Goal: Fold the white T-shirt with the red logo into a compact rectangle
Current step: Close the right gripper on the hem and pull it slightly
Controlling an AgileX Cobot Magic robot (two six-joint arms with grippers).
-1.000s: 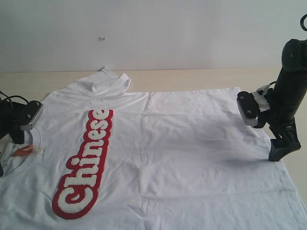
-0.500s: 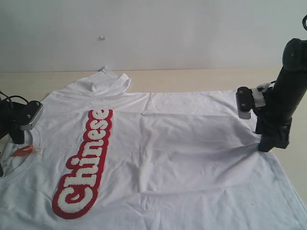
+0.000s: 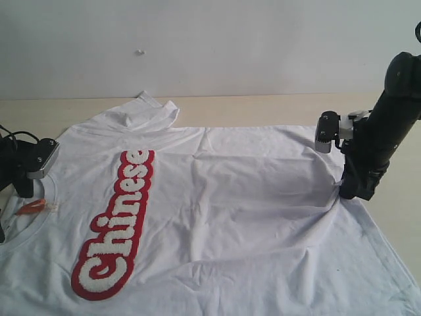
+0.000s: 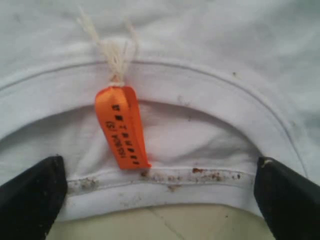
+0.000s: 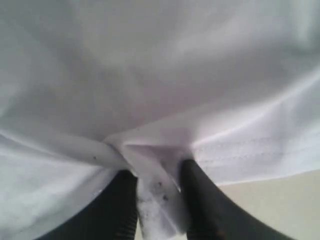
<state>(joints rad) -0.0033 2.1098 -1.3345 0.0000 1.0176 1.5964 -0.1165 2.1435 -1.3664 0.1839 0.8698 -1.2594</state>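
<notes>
While the white T-shirt [image 3: 250, 217] is spread on the worktop [image 3: 263, 108], its edge far from the red logo [image 3: 117, 227] is pinched in the closed right hand [image 5: 157, 205]. On the logo's opposite side, the left hand [image 4: 160, 195] is held wide apart at the collar, near the orange tag [image 4: 122, 127].

T-shirt [image 3: 263, 217] on table [image 3: 263, 105], logo [image 3: 115, 227] left, left hand [image 4: 160, 195] by collar [image 4: 200, 95], right hand [image 3: 347, 189] at hem [image 5: 250, 150]

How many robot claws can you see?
2. The left gripper is open at the collar, near the orange tag. The right gripper pinches the white T-shirt at its right-hand edge. None seem hidden.
</notes>
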